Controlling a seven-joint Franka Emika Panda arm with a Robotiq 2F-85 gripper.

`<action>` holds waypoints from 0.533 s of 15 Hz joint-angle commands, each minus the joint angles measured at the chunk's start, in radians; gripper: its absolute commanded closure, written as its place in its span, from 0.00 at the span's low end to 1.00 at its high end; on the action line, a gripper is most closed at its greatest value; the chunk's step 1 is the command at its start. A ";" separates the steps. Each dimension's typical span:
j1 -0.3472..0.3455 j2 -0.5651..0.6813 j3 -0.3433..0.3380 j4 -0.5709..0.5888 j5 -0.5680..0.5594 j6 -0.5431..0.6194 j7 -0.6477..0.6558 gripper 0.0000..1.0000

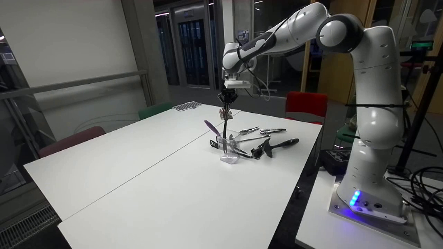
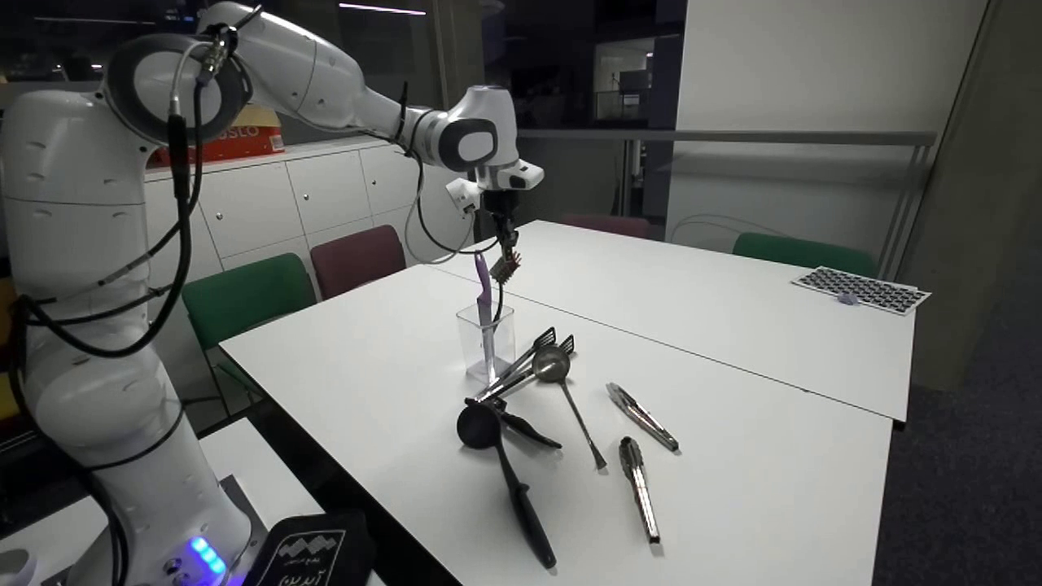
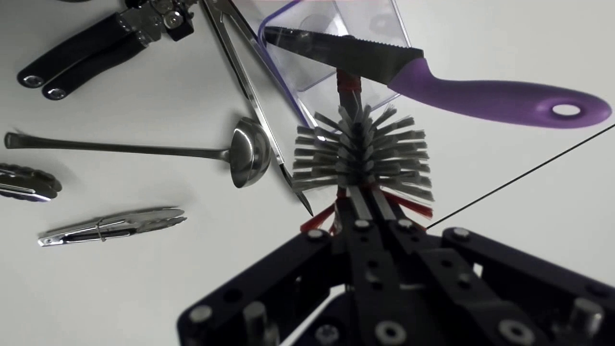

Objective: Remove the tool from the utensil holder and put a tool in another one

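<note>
Above the white table (image 2: pixel 757 439), I find my gripper (image 3: pixel 369 192) narrow, pinching one brush (image 3: pixel 360 149). Its handle and one purple knife (image 2: pixel 483 273) reach down into one clear utensil holder (image 2: pixel 471 340). Nearer, in an exterior view: one steel ladle (image 2: pixel 552 365), one black ladle (image 2: pixel 479 426); right, two tongs (image 2: pixel 643 417).

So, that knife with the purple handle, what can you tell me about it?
The knife has a smooth purple handle, plastic by its look, with a hole near the end. In the wrist view the blade looks dark; it tapers and has small teeth along one edge. The knife stands tilted in the clear cup, blade down, handle sticking out above, seemingly propped against the cup's side. Whether it touches the brush, I can't tell.
</note>
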 commanded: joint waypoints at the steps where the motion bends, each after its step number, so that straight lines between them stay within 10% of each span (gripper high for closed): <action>1: 0.012 -0.153 -0.013 -0.126 -0.068 0.021 0.008 0.99; 8: -0.005 -0.349 -0.009 -0.236 -0.152 0.051 0.039 0.99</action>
